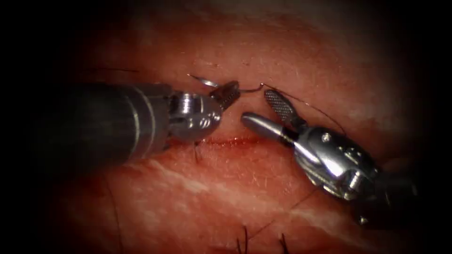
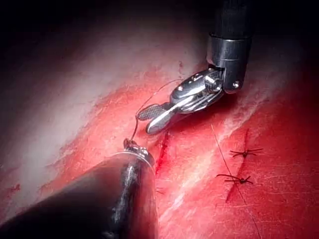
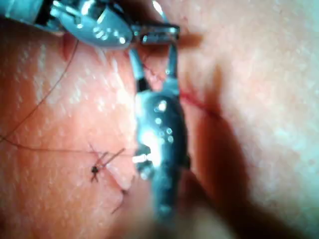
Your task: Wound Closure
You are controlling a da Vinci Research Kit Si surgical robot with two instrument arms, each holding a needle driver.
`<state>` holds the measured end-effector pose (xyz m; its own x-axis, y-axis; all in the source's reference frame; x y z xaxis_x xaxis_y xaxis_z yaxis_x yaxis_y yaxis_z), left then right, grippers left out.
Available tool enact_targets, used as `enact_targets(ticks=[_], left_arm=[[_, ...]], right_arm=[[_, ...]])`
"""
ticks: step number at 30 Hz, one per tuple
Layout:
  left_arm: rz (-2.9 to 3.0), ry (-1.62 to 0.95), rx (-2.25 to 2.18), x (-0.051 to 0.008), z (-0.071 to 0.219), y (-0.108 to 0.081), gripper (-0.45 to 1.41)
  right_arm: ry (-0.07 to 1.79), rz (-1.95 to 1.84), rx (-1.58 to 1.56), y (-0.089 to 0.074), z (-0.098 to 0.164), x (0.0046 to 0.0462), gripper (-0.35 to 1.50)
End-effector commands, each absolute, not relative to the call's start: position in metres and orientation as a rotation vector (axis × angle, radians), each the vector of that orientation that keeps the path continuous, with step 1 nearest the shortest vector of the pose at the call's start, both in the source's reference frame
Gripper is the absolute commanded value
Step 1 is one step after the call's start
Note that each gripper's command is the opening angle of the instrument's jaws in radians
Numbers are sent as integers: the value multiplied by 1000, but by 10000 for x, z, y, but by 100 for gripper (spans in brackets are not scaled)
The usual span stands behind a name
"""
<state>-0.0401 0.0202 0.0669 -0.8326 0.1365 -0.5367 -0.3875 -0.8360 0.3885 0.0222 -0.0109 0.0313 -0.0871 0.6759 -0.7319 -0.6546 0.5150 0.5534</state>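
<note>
The left tool (image 1: 229, 95) is gripping the needle (image 1: 225, 86) with its jaws closed across the curve, nearer the swaged end than the tip. The pointed end is projecting up and to the left of the jaws, clear of the surface; the tail end is arcing to the right toward the other tool. The needle is lying above the cut (image 1: 230, 140) in the endoscope view and is not sitting in the tissue (image 1: 263, 193).

The right tool (image 1: 263, 109) is standing with its jaws spread wide and holding nothing. One serrated jaw is lying just beside the needle's tail, the other pointing toward the cut.

The thread (image 1: 306, 104) is running from the tail of the needle, over the right tool, and trailing off to the right. In the left wrist view it is looping from the left tool (image 2: 132, 145) past the open right tool (image 2: 154, 117).

Red fluid (image 1: 238, 140) is collecting along the open part of the cut. Two finished stitches (image 2: 239, 167) with cut ends are sitting further along the line.

Assessment: if the needle is being handed across, the receiving jaws should be closing squarely on the body of the curve, not on the tip or the swage, with the thread kept clear of them and the left grip held until the right is firm.
</note>
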Motion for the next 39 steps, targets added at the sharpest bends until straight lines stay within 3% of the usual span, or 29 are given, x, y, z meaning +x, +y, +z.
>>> enact_targets(ticks=[1, 8, 10, 12, 22, 26, 31, 39], left_arm=[[2669, 716, -729, -408, 675, 198, -45], [2669, 711, -743, -412, 669, 190, -45], [2668, 712, -741, -412, 668, 190, -45], [2668, 712, -740, -412, 668, 190, -45], [2669, 705, -760, -413, 668, 190, -42], [2644, 648, -852, -412, 663, 191, 9], [2573, 216, -1095, -400, 637, 199, 26], [2477, -366, -1036, -384, 572, 226, 59]], right_arm=[[1230, 1116, 12, -118, 322, 223, 39], [1238, 1127, -7, -114, 327, 221, 31], [1240, 1128, -9, -114, 328, 221, 9], [1239, 1129, -11, -114, 328, 221, -35], [1245, 965, -131, -114, 335, 202, -35], [1249, 907, -161, -112, 336, 190, -35], [1239, 693, -143, -110, 337, 177, -35], [1227, 134, -29, -113, 325, 195, -35]])
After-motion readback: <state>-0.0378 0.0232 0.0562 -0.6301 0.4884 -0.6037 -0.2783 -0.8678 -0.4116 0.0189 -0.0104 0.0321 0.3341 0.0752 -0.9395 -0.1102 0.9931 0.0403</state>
